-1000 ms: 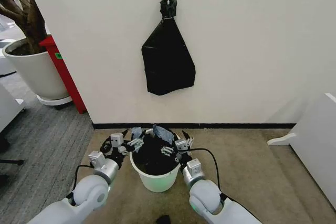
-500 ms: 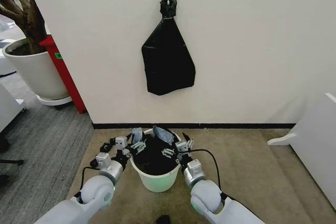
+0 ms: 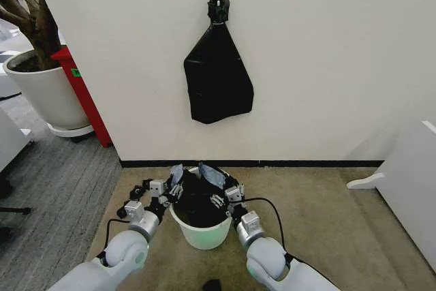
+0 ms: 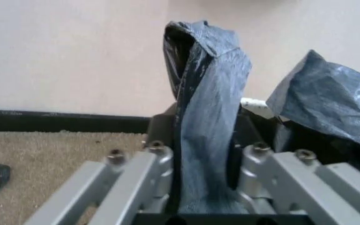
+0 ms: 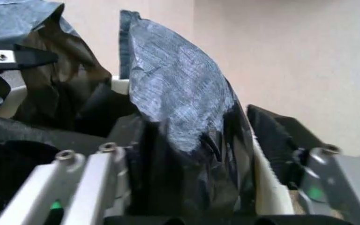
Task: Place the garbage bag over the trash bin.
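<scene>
Both grippers lowered; closing on garbage bag (image 3: 199, 195) over trash bin (image 3: 202, 234)

One round cream-white plastic trash bin (image 3: 201, 231) on the carpet. One loose, glossy black garbage bag (image 3: 199, 199) in its mouth. Two grippers: the left gripper (image 3: 165, 193) and the right gripper (image 3: 225, 197). One knotted black bag bundle (image 3: 217, 80) on the wall. One large white plant pot (image 3: 45, 93).

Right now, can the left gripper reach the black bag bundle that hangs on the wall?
Probably not: the left gripper is low at the trash bin, closing on the garbage bag, and the bundle hangs high above.
</scene>
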`<state>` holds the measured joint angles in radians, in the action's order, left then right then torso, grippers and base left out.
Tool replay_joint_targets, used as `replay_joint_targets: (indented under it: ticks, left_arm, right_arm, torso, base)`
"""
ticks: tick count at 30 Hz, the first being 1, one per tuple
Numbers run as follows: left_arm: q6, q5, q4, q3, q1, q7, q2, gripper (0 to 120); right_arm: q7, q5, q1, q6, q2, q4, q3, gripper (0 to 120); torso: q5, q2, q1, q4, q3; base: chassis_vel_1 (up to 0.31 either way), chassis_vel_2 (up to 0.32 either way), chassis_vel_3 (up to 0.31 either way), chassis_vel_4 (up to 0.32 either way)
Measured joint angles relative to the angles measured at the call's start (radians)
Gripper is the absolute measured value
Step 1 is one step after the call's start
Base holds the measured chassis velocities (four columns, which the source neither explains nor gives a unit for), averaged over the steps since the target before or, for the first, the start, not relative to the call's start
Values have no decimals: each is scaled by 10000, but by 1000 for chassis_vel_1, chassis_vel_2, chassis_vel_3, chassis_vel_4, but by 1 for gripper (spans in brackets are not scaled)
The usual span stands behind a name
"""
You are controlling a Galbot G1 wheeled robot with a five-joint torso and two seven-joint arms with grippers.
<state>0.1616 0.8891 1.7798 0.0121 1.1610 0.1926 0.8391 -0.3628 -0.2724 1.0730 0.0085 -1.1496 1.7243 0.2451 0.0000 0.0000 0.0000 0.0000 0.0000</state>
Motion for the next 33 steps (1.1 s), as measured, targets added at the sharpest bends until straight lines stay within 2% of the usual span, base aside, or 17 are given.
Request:
replay_joint_targets:
  ticks: [3, 4, 5, 6, 10, 11, 12, 13, 22, 28, 33]
  left_arm:
    - [17, -12, 81, -38, 49, 33, -10, 8]
    - [23, -20, 112, -50, 72, 44, -15, 1]
    - [33, -34, 138, -63, 94, 55, -16, 0]
    - [33, -34, 138, -63, 94, 55, -16, 0]
    - [75, -129, 254, -113, 215, 109, -17, 0]
    - [79, -137, 263, -117, 224, 113, -17, 0]
    - [90, -168, 296, -149, 269, 129, -17, 0]
    - [97, -206, 333, -215, 329, 145, -15, 0]
    - [184, -593, 956, -842, 1012, 304, -17, 0]
    - [136, -1393, 1953, -1185, 2139, 715, -35, 0]
    - [-66, -1810, 2401, -1254, 2821, 1039, -52, 0]
  right_arm:
    - [-44, -8, 77, 27, 9, 41, -50, 43]
    - [-64, -9, 115, 45, 10, 60, -72, 36]
    - [-79, -9, 146, 58, 10, 74, -89, 32]
    - [-79, -9, 146, 58, 10, 74, -89, 32]
    - [-113, 3, 270, 78, 16, 179, -186, 15]
    - [-114, 4, 280, 78, 18, 196, -194, 15]
    - [-120, 6, 312, 80, 25, 246, -225, 7]
    - [-132, 14, 360, 83, 33, 309, -273, 4]
    - [-436, 61, 951, 72, 48, 1249, -673, 0]
    - [-1108, 313, 1731, -375, 61, 2345, -700, 0]
    - [-1297, 527, 2128, -577, 78, 2674, -639, 0]
  torso:
    - [0, 0, 0, 0, 0]
    - [0, 0, 0, 0, 0]
    - [0, 0, 0, 0, 0]
    - [0, 0, 0, 0, 0]
    - [0, 0, 0, 0, 0]
    - [0, 0, 0, 0, 0]
    - [0, 0, -1, 0, 0]
    - [-1, 0, -1, 0, 0]
    - [0, 0, -1, 0, 0]
    - [-1, 0, -1, 1, -1]
    - [0, 0, -1, 0, -1]
  base:
    - [0, 0, 0, 0]
    - [0, 0, 0, 0]
    - [0, 0, 0, 0]
    - [0, 0, 0, 0]
    - [0, 0, 0, 0]
    - [0, 0, 0, 0]
    - [0, 0, 0, 0]
    - [0, 0, 0, 0]
    - [0, 0, 0, 0]
    - [0, 0, 0, 0]
    - [0, 0, 0, 0]
